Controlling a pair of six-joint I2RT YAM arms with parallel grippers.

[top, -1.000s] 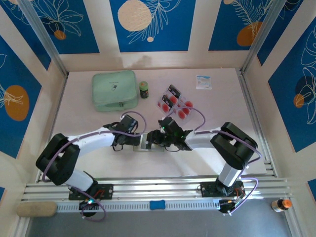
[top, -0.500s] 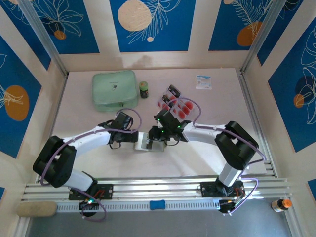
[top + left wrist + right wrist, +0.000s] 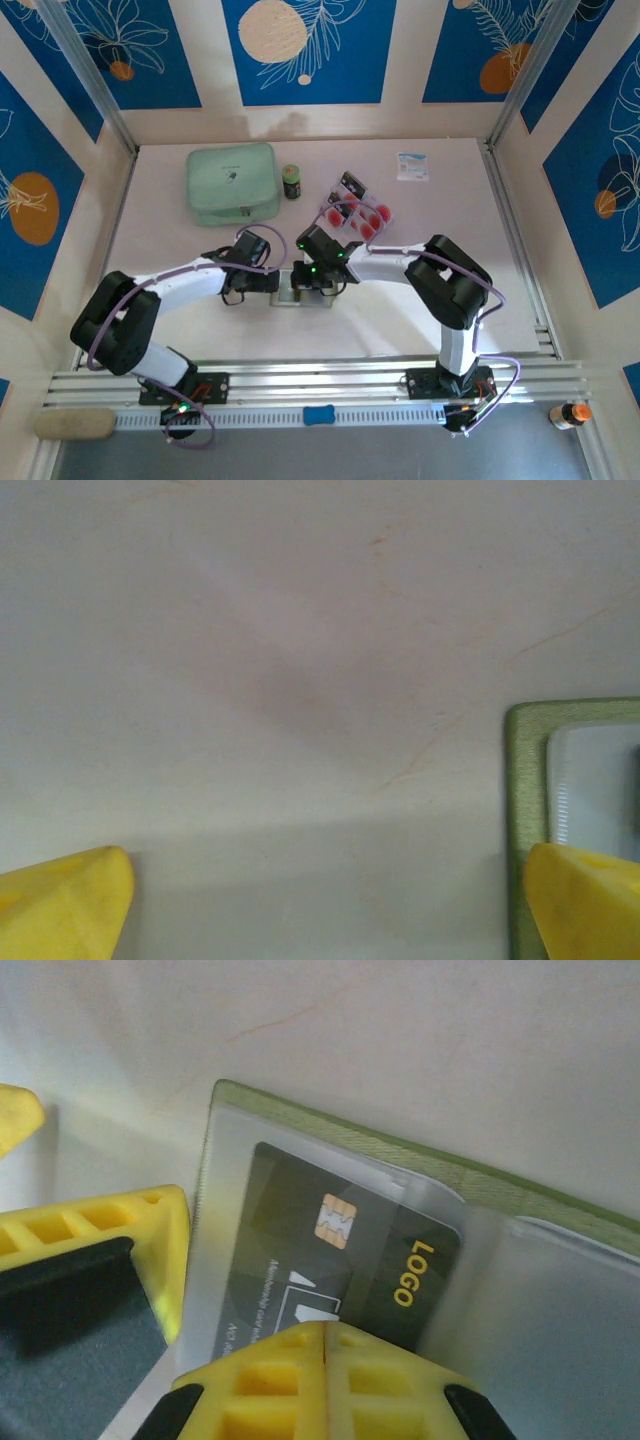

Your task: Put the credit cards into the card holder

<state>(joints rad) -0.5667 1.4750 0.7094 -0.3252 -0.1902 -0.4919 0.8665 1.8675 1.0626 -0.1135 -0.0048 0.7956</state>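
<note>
- While the right gripper (image 3: 325, 1365) has its fingers pressed flush together, with nothing visible between them, I read it as a pushing tool, not a grip. The shut tips sit at the near edge of a dark card (image 3: 290, 1210) carrying a chip and the word LOGO.
- That card lies most of the way inside a clear sleeve of the card holder (image 3: 330, 1125). I take it for one of the credit cards being seated.
- The holder lies open and flat on the table (image 3: 480, 250), about mid-table between the two wrists, which suits sliding a card in from the side.
- My left gripper (image 3: 320, 910) stands wide open and holds nothing. Its right-hand finger (image 3: 585, 900) is over the holder's green left border, probably to pin it so it doesn't skate away under the push. I can't tell whether it actually touches.
- A clear plastic pack of red round things lies just beyond the holder, to the far right of it and close to the right arm.
- The mint-green case (image 3: 232, 183) sits at the far left, well apart and out of the way.
</note>
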